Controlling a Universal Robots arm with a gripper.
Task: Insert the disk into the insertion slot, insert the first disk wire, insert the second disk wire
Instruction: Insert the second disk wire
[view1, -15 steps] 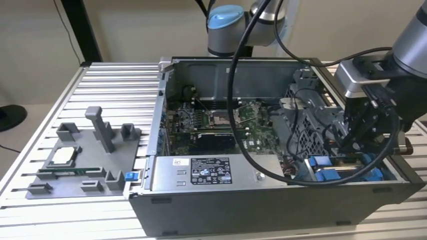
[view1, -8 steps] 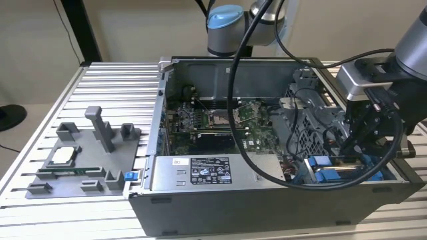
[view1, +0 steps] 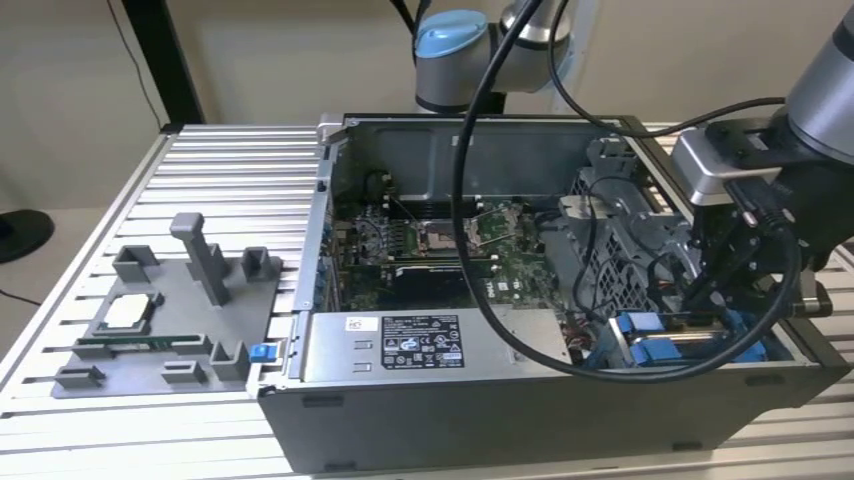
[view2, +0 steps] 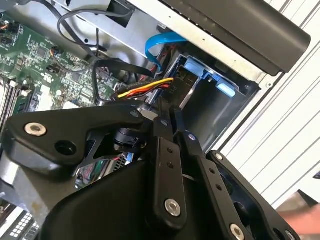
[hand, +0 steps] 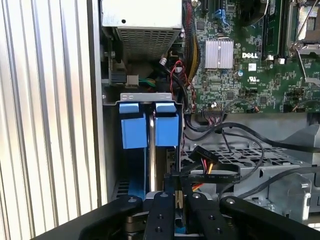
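An open computer case (view1: 534, 400) is seen lying on a ribbed metal table (view1: 214, 170), with the arm reaching down into its corner at the exterior view's right, near the front edge. In the first wrist view the gripper (hand: 179, 210) is shown with its two black fingers (hand: 162, 220) drawn almost together, pinched on a black connector (hand: 176, 192) from which red, yellow and black wires (hand: 210, 175) run off; the same bundle of wires (view2: 145, 90) is seen just beyond the fingertips in the second wrist view. The insertion slot (hand: 150, 165) lies directly under the gripper, marked by two bright blue plastic tabs (hand: 134, 125) standing side by side, with a thin metal edge between them that may belong to the disk, though this cannot be told for certain. A blue flat cable (view2: 160, 47) curves above the bay in the second wrist view. The green motherboard (view1: 454, 240) occupies the middle of the case, and a grey power supply box (view1: 414, 345) with a printed label sits along the near side. A grey fixture tray (view1: 160, 320) rests on the table at the exterior view's left.
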